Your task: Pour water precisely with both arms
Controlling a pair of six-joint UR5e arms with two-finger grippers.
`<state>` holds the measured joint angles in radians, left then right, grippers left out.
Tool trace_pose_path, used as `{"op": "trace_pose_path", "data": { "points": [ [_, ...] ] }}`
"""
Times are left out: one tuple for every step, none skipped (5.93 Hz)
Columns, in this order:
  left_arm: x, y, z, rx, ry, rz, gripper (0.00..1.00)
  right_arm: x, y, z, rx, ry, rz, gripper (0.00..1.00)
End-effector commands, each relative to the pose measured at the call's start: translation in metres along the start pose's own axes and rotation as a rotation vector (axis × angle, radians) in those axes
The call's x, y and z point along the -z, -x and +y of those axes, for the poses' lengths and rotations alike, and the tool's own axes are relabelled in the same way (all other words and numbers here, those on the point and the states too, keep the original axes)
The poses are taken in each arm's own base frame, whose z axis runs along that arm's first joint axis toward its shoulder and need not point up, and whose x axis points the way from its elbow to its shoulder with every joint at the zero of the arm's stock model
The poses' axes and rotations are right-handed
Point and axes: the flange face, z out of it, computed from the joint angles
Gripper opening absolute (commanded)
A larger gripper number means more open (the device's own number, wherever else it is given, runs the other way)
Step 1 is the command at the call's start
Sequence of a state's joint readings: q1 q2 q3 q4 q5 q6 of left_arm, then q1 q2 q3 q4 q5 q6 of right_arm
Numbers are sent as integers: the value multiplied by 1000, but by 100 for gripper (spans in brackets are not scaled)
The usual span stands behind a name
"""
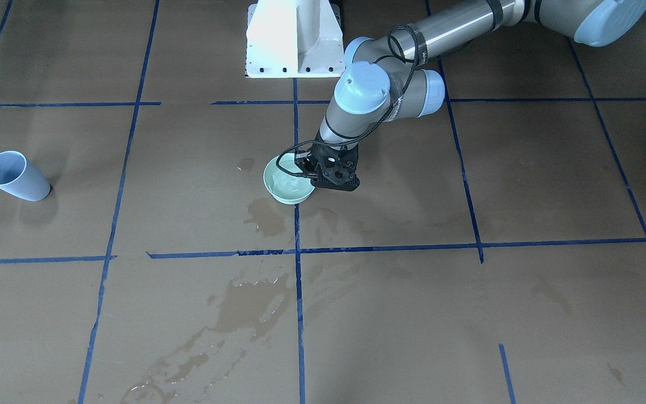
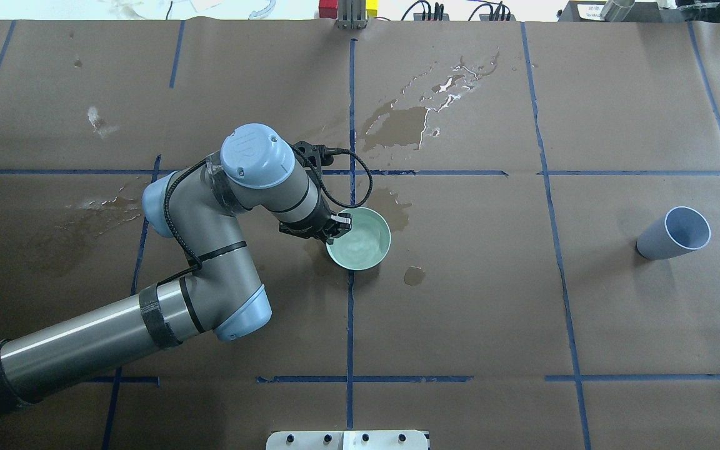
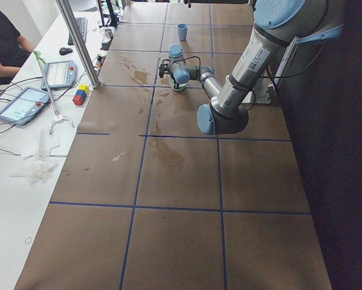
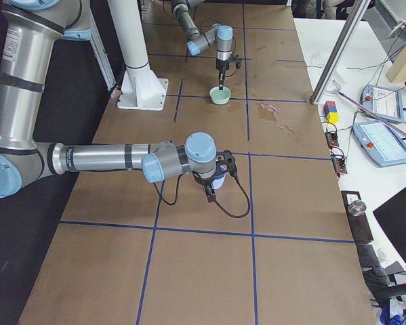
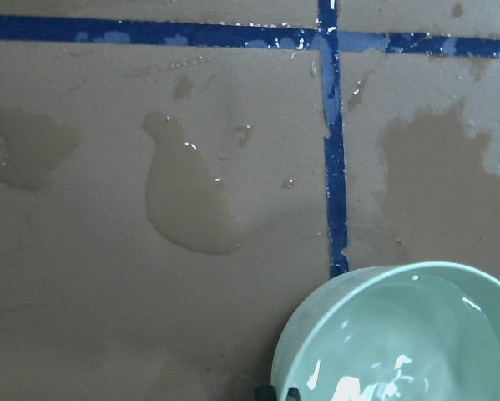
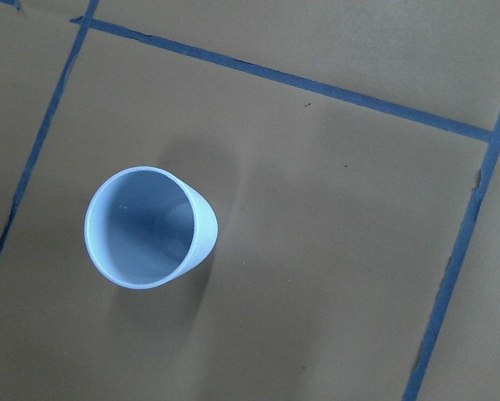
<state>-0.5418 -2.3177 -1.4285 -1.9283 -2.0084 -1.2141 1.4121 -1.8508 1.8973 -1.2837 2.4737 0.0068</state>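
A pale green bowl [image 2: 369, 255] stands near the table's middle with clear water [image 2: 360, 240] in it. The water glints in the left wrist view [image 5: 400, 355]. My left gripper [image 2: 337, 223] is shut on the bowl's rim on the left edge, and it also shows in the front view [image 1: 314, 175]. An empty pale blue cup [image 2: 672, 234] stands upright far to the right, seen from above in the right wrist view [image 6: 149, 227]. My right gripper [image 4: 211, 193] shows in the exterior right view, over the cup. I cannot tell if it is open or shut.
Dark wet stains [image 2: 404, 122] lie beyond the bowl, with smaller ones [image 2: 414, 275] beside it. The white pedestal [image 1: 295, 39] stands on the near side of the bowl. A side table with tablets [image 4: 382, 139] and coloured blocks [image 4: 331, 112] runs along the far edge.
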Motion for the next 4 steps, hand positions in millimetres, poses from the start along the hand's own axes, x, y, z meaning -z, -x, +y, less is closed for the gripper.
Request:
{"op": "trace_pose_path", "data": {
  "points": [
    [-1,5,-2,1,-3,-6,11,0,1,-3,50,-42,4,100],
    [-1,10,-2,4,-2,-10,14,-3,5,-4,67,-40,-3,100],
    [-1,10,-2,6,-2,-10,34,-9,13,-7,82,-38,-11,100],
    [-2,17,-1,10,-3,-16,82,-7,16,-9,28,-57,-16,100]
  ]
}}
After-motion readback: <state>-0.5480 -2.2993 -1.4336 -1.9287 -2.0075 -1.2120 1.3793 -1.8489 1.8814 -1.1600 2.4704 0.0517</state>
